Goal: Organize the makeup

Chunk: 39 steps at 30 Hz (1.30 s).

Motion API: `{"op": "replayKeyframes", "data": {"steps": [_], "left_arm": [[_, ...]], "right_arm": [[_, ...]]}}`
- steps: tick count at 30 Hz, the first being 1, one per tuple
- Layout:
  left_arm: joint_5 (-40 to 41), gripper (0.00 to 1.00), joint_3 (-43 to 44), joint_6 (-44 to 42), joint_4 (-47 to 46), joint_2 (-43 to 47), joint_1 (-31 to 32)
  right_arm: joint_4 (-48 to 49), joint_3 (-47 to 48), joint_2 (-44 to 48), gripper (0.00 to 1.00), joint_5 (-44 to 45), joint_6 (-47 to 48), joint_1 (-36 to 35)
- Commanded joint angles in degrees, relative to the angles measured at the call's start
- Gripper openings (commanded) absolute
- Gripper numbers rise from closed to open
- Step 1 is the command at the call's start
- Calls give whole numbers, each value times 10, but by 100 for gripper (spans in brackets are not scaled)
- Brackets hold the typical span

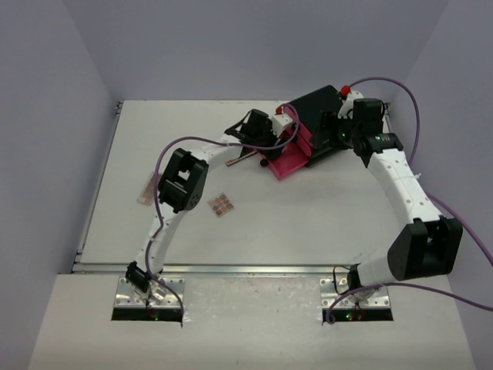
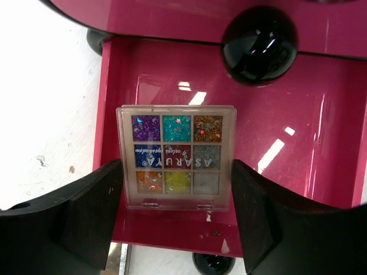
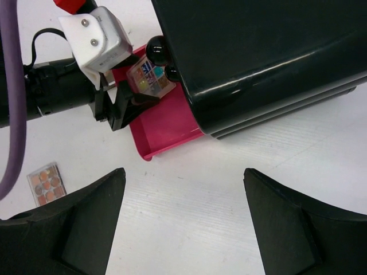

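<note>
**A:** Going left to right: a tan palette [image 1: 224,204] lies loose on the tabletop [image 1: 308,231], well apart from the box. Next, the left fingers [image 2: 86,212] are opening on both sides of the glitter palette [image 2: 176,157], which is inside the pulled-out pink drawer [image 2: 287,149], near its front lip. Can't tell if it's touching the drawer floor. The right fingers [image 3: 74,223] are spread wide with nothing in them, hovering beside the black box [image 3: 258,46].

**B:** Looks like a drop-off to me. My worry is that it's so close to the lip that letting go while it's tilted could tip it over the edge. That round knob [image 2: 259,43] on the drawer above is close too, so a sloppy pull-out could clip it and shove the box.
</note>
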State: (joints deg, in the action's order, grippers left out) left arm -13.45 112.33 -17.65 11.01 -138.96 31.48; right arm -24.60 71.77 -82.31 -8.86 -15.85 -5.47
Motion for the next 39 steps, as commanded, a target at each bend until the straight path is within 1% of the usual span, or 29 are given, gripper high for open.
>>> {"op": "replayKeyframes", "data": {"steps": [1, 3, 6, 13, 17, 20, 22, 27, 30, 31, 37, 39], "left_arm": [[16, 82, 24, -7, -42, 9, 10], [21, 92, 25, -8, -41, 12, 10], [30, 100, 26, -10, -41, 20, 11], [50, 100, 24, -30, -12, 59, 11], [66, 100, 12, -57, 33, 99, 11], [82, 100, -15, -84, 71, 154, 11], [93, 100, -52, -85, 86, 191, 11], [81, 100, -109, -65, 121, 241, 11], [103, 100, -164, -78, 181, 293, 8], [108, 100, -194, -87, 200, 315, 5], [108, 100, -429, -127, 181, 450, -9], [100, 100, -470, -120, 185, 466, -20]], "right_arm": [[12, -1, 22, 84, 9, 12, 0], [12, -2, 21, 84, 7, 13, 1], [12, -4, 22, 84, 6, 13, 0], [13, -9, 27, 84, -9, 8, 0], [16, -14, 29, 84, -18, 2, 0], [29, -18, 23, 84, -29, 2, 1], [40, -12, 1, 84, -42, 1, 0], [34, 53, -65, 84, -58, -16, 0], [44, 66, -79, 83, -58, -23, 0], [51, 65, -79, 83, -59, -25, 0], [73, 37, -66, 83, -66, -31, 0], [72, 31, -63, 83, -64, -31, 0]]}}
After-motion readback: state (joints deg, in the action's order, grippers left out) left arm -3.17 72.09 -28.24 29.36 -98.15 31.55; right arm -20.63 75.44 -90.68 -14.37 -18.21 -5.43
